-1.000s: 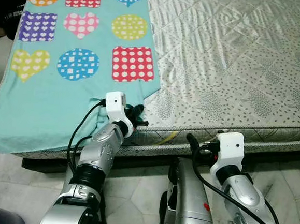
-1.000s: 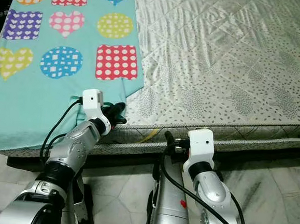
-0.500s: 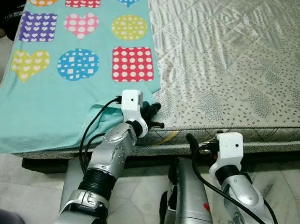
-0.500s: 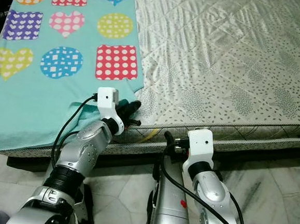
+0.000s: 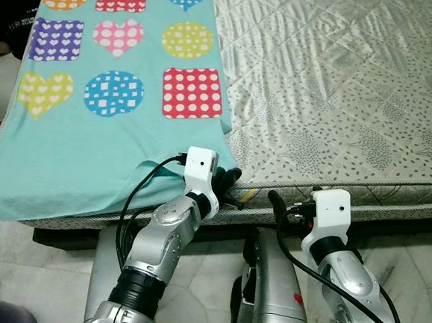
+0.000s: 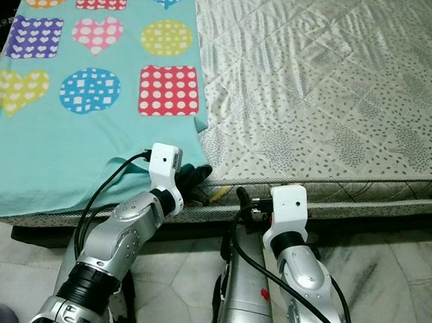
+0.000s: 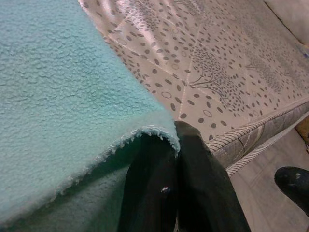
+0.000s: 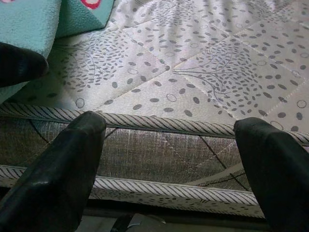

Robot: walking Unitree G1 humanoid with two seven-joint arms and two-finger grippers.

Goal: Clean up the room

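Turquoise blanket corner is pinched between the left gripper's closed fingers at lower centre, while the right gripper gapes empty facing the mattress edge.

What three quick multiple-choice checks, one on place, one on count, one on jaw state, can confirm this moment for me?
1. Where does the teal blanket lie?
A. Over the robot's-left part of the mattress
B. On the floor tiles
C. Over the robot's-right part of the mattress

2. How many patterned shapes show on the blanket in the left eye view?
A. Four
B. Nine
C. Twelve

3. How do the left gripper jaws stand?
A. Wide open above the blanket
B. Shut on the blanket's corner edge
C. Shut on a cable

Answers:
1. A, since the blanket covers the left side while bare dotted quilting lies to the right.
2. B, since three rows of three hearts, circles and squares can be counted.
3. B, since the left wrist view has both black fingers pressed together with the fleece hem between them. The right gripper hangs open before the mattress edge.
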